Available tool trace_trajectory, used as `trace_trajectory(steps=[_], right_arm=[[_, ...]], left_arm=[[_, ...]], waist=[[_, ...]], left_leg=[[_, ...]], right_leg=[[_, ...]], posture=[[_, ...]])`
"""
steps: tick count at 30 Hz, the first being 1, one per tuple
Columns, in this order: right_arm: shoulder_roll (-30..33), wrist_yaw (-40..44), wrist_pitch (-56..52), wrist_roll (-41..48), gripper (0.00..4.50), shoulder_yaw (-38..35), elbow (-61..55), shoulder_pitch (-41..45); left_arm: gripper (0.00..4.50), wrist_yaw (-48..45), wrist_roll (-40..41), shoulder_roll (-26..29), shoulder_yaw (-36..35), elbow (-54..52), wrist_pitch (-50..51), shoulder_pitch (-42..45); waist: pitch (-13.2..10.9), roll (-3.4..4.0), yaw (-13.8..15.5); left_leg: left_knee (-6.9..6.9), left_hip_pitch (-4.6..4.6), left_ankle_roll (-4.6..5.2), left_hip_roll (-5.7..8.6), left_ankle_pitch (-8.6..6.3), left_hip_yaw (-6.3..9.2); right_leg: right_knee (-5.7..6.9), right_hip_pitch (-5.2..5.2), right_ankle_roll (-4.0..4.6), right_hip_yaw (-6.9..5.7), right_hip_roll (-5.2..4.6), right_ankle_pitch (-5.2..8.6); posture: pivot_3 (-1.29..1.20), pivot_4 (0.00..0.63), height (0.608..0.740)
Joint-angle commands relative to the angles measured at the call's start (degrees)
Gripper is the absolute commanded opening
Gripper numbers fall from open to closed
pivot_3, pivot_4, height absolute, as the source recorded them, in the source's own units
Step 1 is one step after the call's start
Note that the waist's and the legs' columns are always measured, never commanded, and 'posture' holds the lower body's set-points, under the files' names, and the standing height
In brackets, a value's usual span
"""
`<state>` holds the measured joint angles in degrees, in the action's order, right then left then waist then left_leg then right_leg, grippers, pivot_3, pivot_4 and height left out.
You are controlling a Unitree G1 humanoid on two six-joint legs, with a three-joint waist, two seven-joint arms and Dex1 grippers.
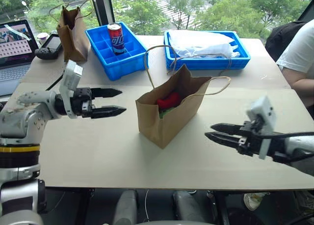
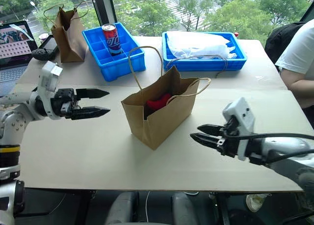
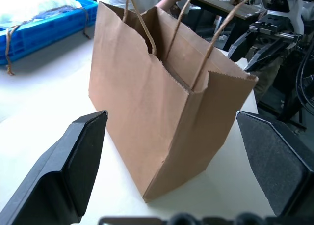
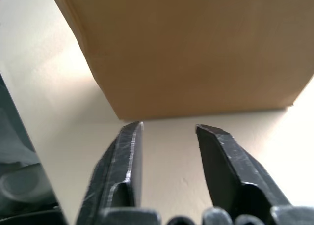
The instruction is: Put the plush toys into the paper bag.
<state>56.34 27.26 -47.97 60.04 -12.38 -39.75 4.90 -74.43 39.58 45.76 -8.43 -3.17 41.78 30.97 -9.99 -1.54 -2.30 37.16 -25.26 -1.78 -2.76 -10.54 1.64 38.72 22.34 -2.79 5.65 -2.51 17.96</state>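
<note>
The wide brown paper bag (image 1: 167, 114) stands upright in the middle of the table, its loop handles raised. Inside it lie the plush toys: the red one (image 1: 169, 100) shows at the mouth, with a sliver of the green one (image 1: 161, 113) beside it. My left gripper (image 1: 122, 101) hovers to the left of the bag, pointing at it, open wide and empty. My right gripper (image 1: 209, 131) hovers low to the right of the bag, its fingers a narrow gap apart with nothing between them. The right wrist view has the bag's lower wall (image 4: 196, 48) close ahead of the fingertips.
A narrower brown bag (image 1: 72, 33) stands at the back left beside a laptop (image 1: 14, 43) and a black controller (image 1: 49, 47). A blue divided tray (image 1: 127, 63) holds a can (image 1: 116, 38). Another blue tray (image 1: 206, 64) holds white plastic. A person's arm (image 1: 299, 53) is at the right.
</note>
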Motion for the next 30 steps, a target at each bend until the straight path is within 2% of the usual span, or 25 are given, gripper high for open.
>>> trace_trajectory(steps=[1, 2, 6, 12, 18, 30], right_arm=[[-5.8, -1.6, 6.1, -10.0, 0.33, 6.8, 0.2, 5.5], [-7.1, -1.7, 6.9, -12.5, 0.03, 8.7, 0.6, 6.3], [-11.3, -2.1, 10.2, -21.4, 0.03, 15.0, 2.8, 9.1], [-19.3, -1.8, 13.3, -28.0, 0.03, 19.6, 7.0, 13.5], [-25.6, -1.7, 14.0, -31.4, 0.03, 22.6, 8.8, 15.7], [-31.6, -1.4, 13.7, -36.7, 0.03, 24.3, 11.3, 16.6]], left_arm=[[4.5, 2.9, 0.9, -1.4, 0.5, -5.6, -0.3, -1.9], [4.5, 4.1, 0.7, -2.2, 0.8, -6.0, -0.4, -2.2], [4.5, 7.7, 0.6, -4.8, 1.7, -7.0, -0.1, -2.7], [4.5, 13.2, 0.6, -9.1, 4.2, -7.3, 1.6, -1.4], [4.5, 13.8, 1.6, -10.3, 6.6, -9.7, 2.9, -2.3], [4.5, 17.6, 2.4, -13.0, 8.5, -12.2, 5.4, -3.4]], waist=[[0.0, -0.01, 0.1], [0.0, -0.01, 0.2], [0.0, -0.01, 0.4], [0.0, -0.01, 0.3], [0.0, -0.01, 0.1], [0.0, 0.0, 0.0]], left_leg=[[0.02, 0.0, 0.0, 0.0, 0.0, 0.01], [0.02, 0.0, 0.0, 0.0, 0.0, 0.01], [0.02, -0.02, 0.0, 0.01, 0.0, 0.02], [0.05, 0.01, 0.0, 0.01, 0.0, 0.05], [0.06, 0.02, 0.0, 0.01, 0.0, 0.07], [0.07, 0.05, -0.01, 0.01, 0.01, 0.09]], right_leg=[[0.0, 0.0, 0.0, -0.01, 0.0, 0.0], [0.0, 0.0, 0.0, -0.01, 0.0, 0.0], [0.01, 0.01, 0.01, -0.03, 0.0, 0.0], [0.14, 0.02, 0.02, -0.03, 0.02, -0.01], [0.21, 0.04, 0.03, -0.03, 0.02, -0.02], [0.26, 0.03, 0.03, -0.05, 0.03, -0.02]], posture=[[0.0, 0.15, 0.707], [0.0, 0.15, 0.707], [0.0, 0.15, 0.707], [0.0, 0.15, 0.707], [0.0, 0.15, 0.707], [0.0, 0.15, 0.707]])
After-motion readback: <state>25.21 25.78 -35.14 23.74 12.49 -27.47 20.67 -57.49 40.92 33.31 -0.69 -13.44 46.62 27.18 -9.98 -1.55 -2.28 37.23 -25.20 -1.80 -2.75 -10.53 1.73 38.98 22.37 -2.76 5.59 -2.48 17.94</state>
